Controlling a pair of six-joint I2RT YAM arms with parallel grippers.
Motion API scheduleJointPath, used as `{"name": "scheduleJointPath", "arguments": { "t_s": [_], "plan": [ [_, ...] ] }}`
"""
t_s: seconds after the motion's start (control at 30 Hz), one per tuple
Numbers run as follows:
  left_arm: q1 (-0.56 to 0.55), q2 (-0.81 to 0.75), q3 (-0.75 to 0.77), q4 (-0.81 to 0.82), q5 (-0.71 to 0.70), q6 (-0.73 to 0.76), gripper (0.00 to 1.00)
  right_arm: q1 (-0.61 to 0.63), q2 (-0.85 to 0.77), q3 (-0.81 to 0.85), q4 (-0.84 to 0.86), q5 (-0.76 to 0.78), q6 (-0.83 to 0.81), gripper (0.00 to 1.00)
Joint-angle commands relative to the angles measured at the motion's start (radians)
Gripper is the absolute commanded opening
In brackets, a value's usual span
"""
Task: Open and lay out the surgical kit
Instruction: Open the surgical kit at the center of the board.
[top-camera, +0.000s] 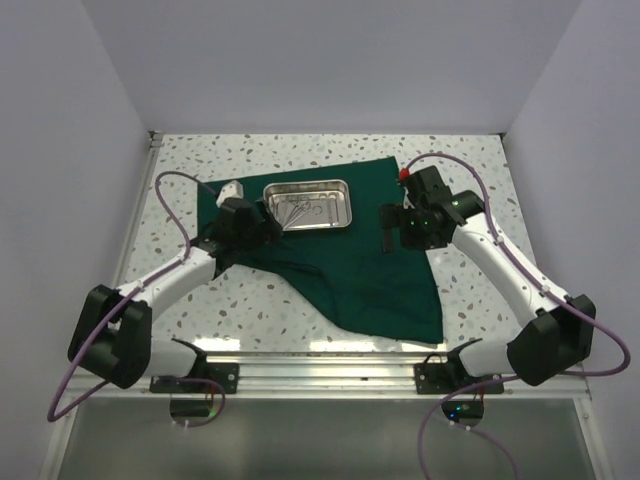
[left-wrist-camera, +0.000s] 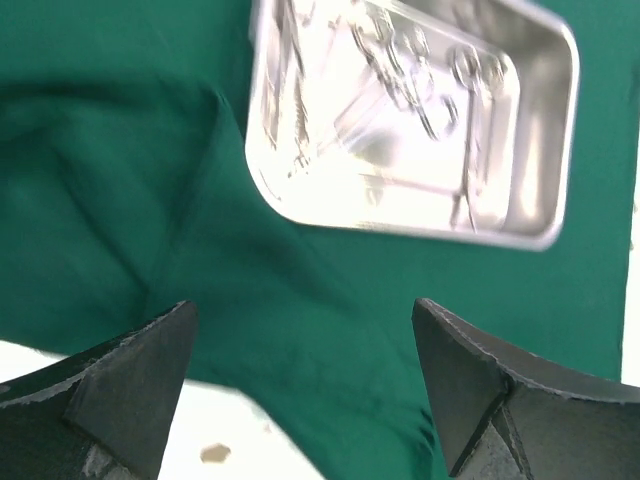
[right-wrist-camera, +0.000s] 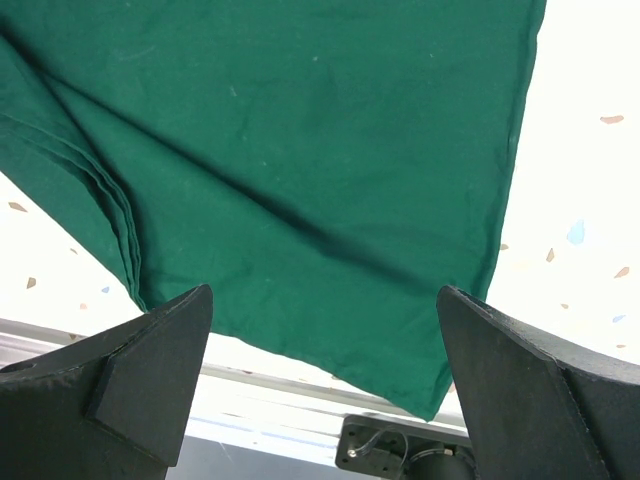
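A: The green cloth (top-camera: 370, 270) lies spread on the table (top-camera: 480, 290). It looks soft and light, so pinch a hem.
B: And the steel tray (top-camera: 306, 183) sitting on its far part?
A: Stiff and slick, I'd say. Take it by a rim.
B: The instruments (top-camera: 300, 208) inside?
A: Thin and slippery. Go for the ring handles.
B: Jaws?
A: On the left gripper (left-wrist-camera: 305, 320) and the right gripper (right-wrist-camera: 325, 300) they stand wide, holding nothing.
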Motion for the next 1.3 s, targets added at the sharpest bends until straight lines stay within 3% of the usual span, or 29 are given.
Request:
{"name": "scheduleJointPath", "arguments": {
  "t_s": [0.0,0.23,0.43,0.63,0.7,0.97,1.07,1.27],
  "plan": [
    [0.07,0.042,0.045,0.06,-0.023,0.097,0.93,0.006,-0.034,0.0,-0.026,-0.013,-0.009,0.99],
    [0.167,0.156,0.036,0.19,0.076,0.193,0.91,0.006,-0.034,-0.011,-0.031,-0.004,-0.015,0.99],
    [0.171,0.252,0.004,0.355,0.169,0.207,0.9,0.006,-0.027,-0.015,-0.032,0.001,-0.015,0.99],
    [0.171,0.352,0.018,0.404,0.205,0.19,0.88,0.006,-0.022,-0.019,-0.037,0.013,-0.02,0.99],
    [0.171,0.366,0.012,0.418,0.22,0.184,0.84,0.006,-0.018,-0.018,-0.038,0.013,-0.02,0.99],
    [0.171,0.317,-0.102,0.519,0.342,0.107,0.47,0.006,-0.004,-0.012,-0.035,0.023,-0.023,0.99],
    [0.171,0.297,-0.096,0.51,0.396,0.101,0.4,0.006,0.001,-0.009,-0.034,0.026,-0.025,0.99],
    [0.171,0.217,-0.039,0.404,0.468,0.132,0.43,0.006,0.006,-0.005,-0.034,0.027,-0.025,0.99]
  ]
}}
